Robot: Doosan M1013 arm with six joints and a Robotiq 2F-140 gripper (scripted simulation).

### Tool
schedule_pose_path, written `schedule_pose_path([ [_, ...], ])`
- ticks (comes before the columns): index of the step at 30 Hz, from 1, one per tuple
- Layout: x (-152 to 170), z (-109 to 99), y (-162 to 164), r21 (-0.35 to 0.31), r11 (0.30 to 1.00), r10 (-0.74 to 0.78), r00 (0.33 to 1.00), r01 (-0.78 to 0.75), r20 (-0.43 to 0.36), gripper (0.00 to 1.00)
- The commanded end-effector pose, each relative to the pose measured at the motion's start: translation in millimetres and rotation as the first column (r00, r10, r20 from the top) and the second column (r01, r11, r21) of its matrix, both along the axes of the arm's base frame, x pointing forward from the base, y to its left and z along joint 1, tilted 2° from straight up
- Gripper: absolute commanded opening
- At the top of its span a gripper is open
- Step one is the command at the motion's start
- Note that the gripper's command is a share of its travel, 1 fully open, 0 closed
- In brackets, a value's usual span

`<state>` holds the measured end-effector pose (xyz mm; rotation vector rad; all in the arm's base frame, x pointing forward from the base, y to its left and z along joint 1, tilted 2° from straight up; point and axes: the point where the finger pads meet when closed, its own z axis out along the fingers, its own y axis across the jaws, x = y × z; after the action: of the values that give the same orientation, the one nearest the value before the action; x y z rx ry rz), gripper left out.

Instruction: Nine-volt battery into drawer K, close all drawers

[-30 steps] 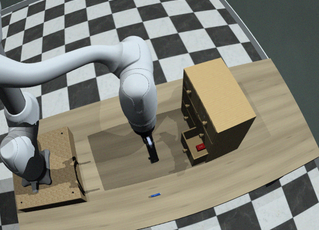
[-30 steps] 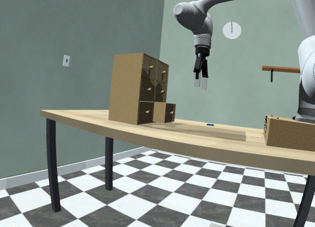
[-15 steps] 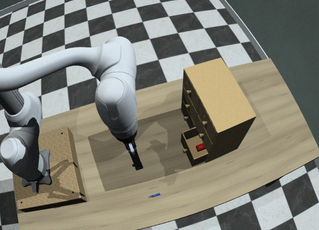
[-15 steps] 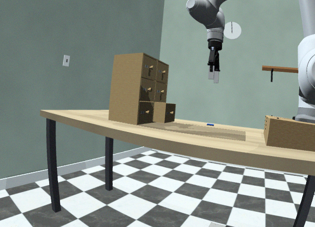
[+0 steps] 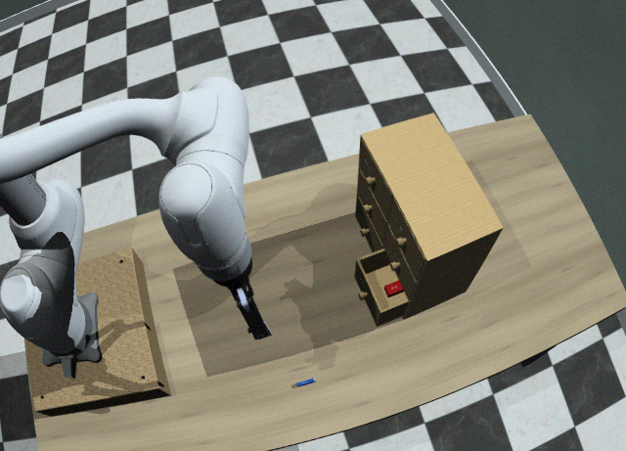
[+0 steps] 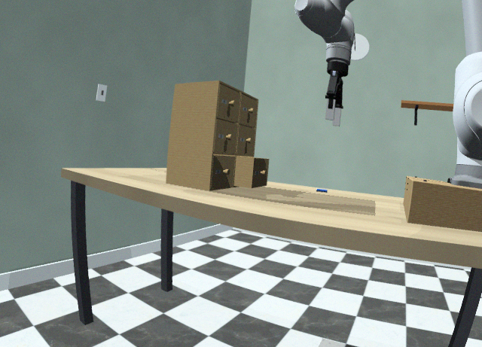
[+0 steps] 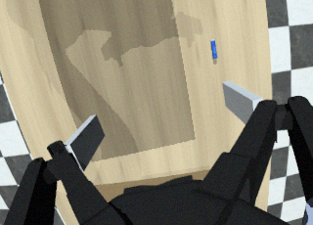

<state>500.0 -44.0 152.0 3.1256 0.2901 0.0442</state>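
Hanging high above the pale wooden worktop [image 5: 455,345], the black two-finger gripper [image 6: 334,116] on the white arm [image 5: 201,194] has its fingers spread wide with nothing between them. It points down over the darker rectangular shadow on the worktop, well apart from the light-brown wooden chest of six small drawers [image 5: 429,183] standing at the shadow's far side. One bottom drawer [image 5: 377,290] of the chest is pulled partway out, and the red rectangular nine-volt battery [image 5: 393,288] lies inside it, towards the back of the open tray. The drawer labels are too small to read, so which letter it bears cannot be told. The other five drawers sit flush with the chest's front, each with a small round wooden knob [image 6: 231,102]. A small blue stick-shaped object [image 5: 304,383] lies on the worktop just beyond the shadow's near edge. The arm stands on a cork-textured block [image 5: 146,355] at the worktop's end.
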Motion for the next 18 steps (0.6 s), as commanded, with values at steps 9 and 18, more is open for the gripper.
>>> schedule_pose_path([
  [9, 21, -27, 3, 0.058, 0.998, -0.009, 0.954, -0.009, 0.299, 1.0],
  [18, 37, -44, 6, 0.092, 0.995, -0.023, 0.877, -0.025, 0.48, 1.0],
])
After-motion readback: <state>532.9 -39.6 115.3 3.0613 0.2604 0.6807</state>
